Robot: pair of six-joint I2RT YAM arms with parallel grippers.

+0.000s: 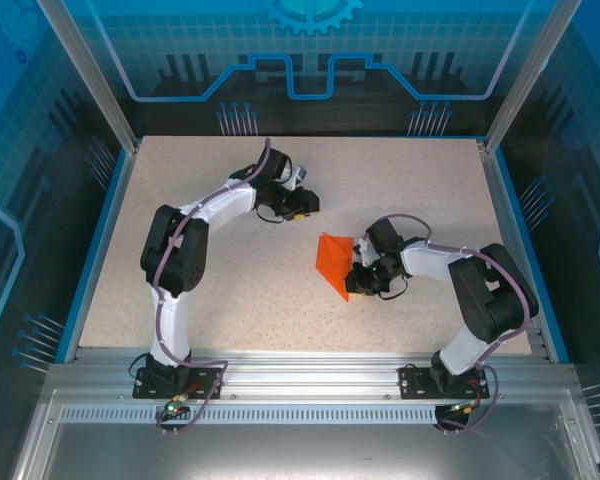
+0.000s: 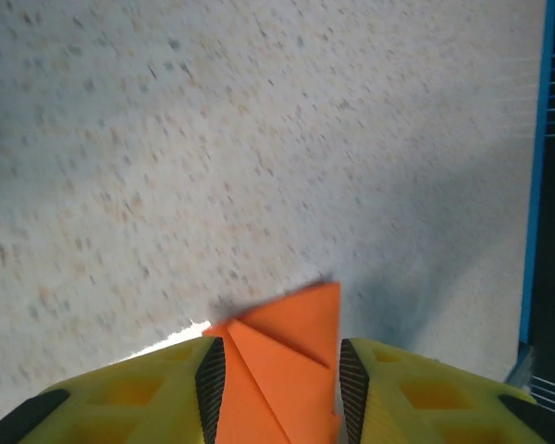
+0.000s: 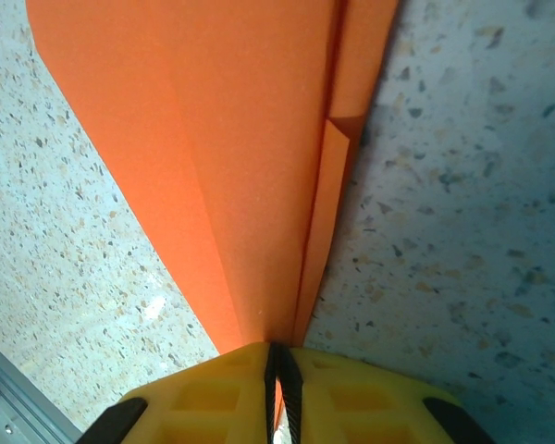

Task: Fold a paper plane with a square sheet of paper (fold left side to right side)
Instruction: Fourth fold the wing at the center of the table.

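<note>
The orange sheet of paper (image 1: 335, 262) lies creased near the middle of the table, folded into a narrow pointed kite shape. My right gripper (image 1: 359, 277) is at its right edge. In the right wrist view the paper (image 3: 231, 166) runs up from between my right gripper's (image 3: 279, 359) black pads, which are pressed together on its edge. My left gripper (image 1: 304, 207) is up and to the left of the paper. In the left wrist view its yellow fingers (image 2: 282, 351) stand apart, and the folded tip of the paper (image 2: 291, 347) shows in the gap between them.
The speckled tabletop (image 1: 210, 270) has a blue rim (image 2: 537, 185) on its sides and an aluminium rail (image 1: 310, 365) along the near edge. Clear panels (image 1: 310, 60) wall in the back and sides.
</note>
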